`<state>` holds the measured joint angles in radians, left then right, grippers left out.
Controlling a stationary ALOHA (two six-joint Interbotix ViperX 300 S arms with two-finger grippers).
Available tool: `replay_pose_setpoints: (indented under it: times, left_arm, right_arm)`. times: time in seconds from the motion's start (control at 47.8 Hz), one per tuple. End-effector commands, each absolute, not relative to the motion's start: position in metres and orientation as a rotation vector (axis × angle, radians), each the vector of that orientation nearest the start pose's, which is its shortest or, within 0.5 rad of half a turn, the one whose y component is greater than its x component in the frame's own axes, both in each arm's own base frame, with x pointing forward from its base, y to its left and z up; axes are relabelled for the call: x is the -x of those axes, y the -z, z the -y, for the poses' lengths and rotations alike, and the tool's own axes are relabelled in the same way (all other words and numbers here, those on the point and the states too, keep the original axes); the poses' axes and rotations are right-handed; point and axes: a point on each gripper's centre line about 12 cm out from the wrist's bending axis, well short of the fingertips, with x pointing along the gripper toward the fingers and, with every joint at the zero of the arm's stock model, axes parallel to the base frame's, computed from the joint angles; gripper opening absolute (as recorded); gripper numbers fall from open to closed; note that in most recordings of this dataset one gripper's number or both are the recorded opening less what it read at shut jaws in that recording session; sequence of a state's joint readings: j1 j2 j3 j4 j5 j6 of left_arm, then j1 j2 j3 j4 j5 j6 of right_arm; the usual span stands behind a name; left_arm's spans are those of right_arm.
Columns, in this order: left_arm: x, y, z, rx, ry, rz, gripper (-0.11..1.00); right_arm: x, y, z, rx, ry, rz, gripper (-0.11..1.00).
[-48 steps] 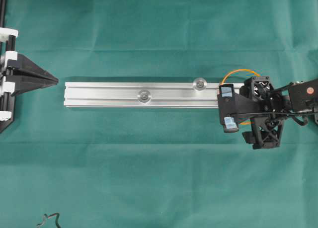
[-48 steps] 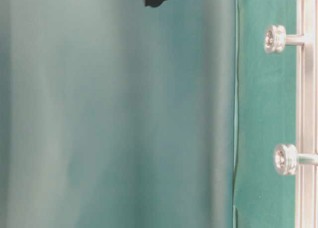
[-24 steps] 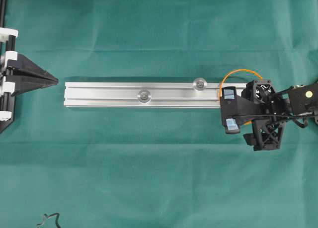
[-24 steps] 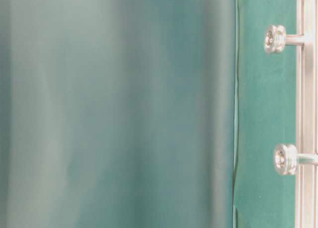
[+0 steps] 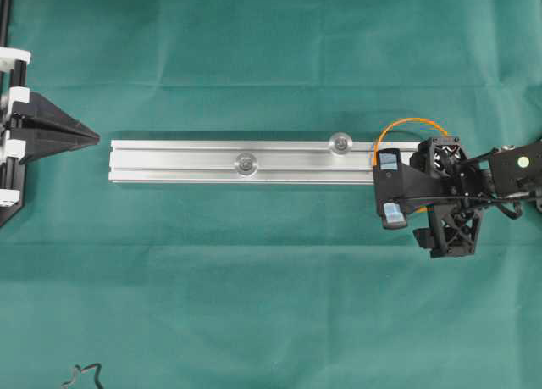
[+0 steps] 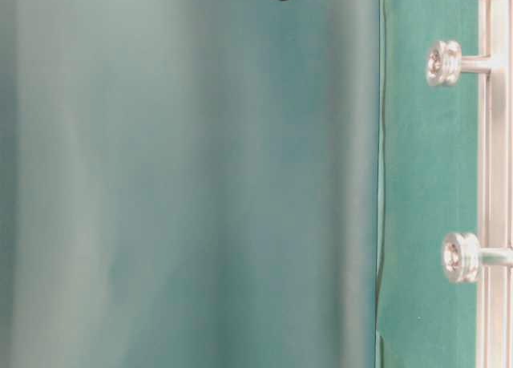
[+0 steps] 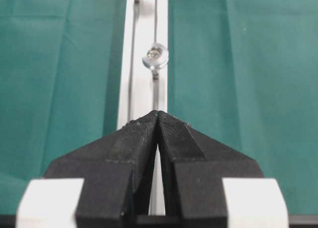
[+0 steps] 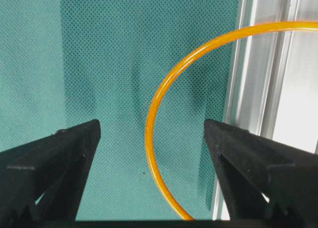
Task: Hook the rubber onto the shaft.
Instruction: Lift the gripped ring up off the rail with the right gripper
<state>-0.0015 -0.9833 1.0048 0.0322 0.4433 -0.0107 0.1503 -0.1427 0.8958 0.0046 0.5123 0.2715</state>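
The rubber [image 5: 406,124] is a thin orange loop lying over the right end of the silver rail [image 5: 186,162] and partly on the cloth. Two silver shafts [image 5: 341,142] [image 5: 246,162] stand up from the rail. My right gripper [image 5: 389,187] hovers open over that end. In the right wrist view the rubber [image 8: 164,89] curves across the cloth between its spread fingers [image 8: 59,148], touching neither. My left gripper [image 5: 91,137] is shut on nothing just off the rail's left end. It points along the rail toward a shaft [image 7: 155,56].
Green cloth covers the table. A black cord scrap [image 5: 83,375] lies at the front left corner. A black frame [image 5: 4,109] runs along the left edge. The table-level view shows both shafts [image 6: 443,62] [image 6: 459,256] side-on.
My right gripper has come down slightly, and about as much of the orange loop shows beyond it as before. The left gripper has not moved.
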Motion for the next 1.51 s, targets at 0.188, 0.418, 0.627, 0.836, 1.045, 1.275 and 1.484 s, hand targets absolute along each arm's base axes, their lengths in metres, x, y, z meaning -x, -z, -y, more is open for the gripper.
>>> replay_pose_setpoints:
  times: [0.188,0.418,0.627,0.836,1.045,1.275,1.484]
  left_arm:
    - [-0.192,-0.295,-0.001,-0.026,-0.007,-0.437,0.0]
    - [-0.192,-0.295,-0.001,-0.024,-0.009,-0.437,0.0]
    - [-0.192,-0.295,-0.001,-0.026,-0.008,-0.437,0.0]
    - [-0.192,-0.295,-0.001,-0.024,-0.009,-0.437,0.0]
    - [-0.192,-0.295,-0.001,-0.023,-0.007,-0.437,0.0]
    - [-0.192,-0.296,-0.001,-0.026,-0.008,-0.436,0.0]
    - [-0.192,-0.295,-0.001,-0.026,-0.007,-0.437,0.0]
  right_arm:
    - [-0.273,-0.12,-0.042,-0.143,0.034,-1.243,0.76]
    - [-0.273,-0.12,-0.042,-0.144,0.035,-1.245,0.17]
    - [-0.275,-0.122,-0.043,-0.148,0.036,-1.237,0.06]
    - [-0.274,-0.122,-0.042,-0.178,0.058,-1.238,0.06]
    - [-0.275,-0.122,-0.042,-0.187,0.065,-1.237,0.06]
    - [-0.278,-0.134,-0.042,-0.184,0.06,-1.217,0.06]
    - [-0.281,-0.156,-0.041,-0.164,0.058,-1.202,0.06]
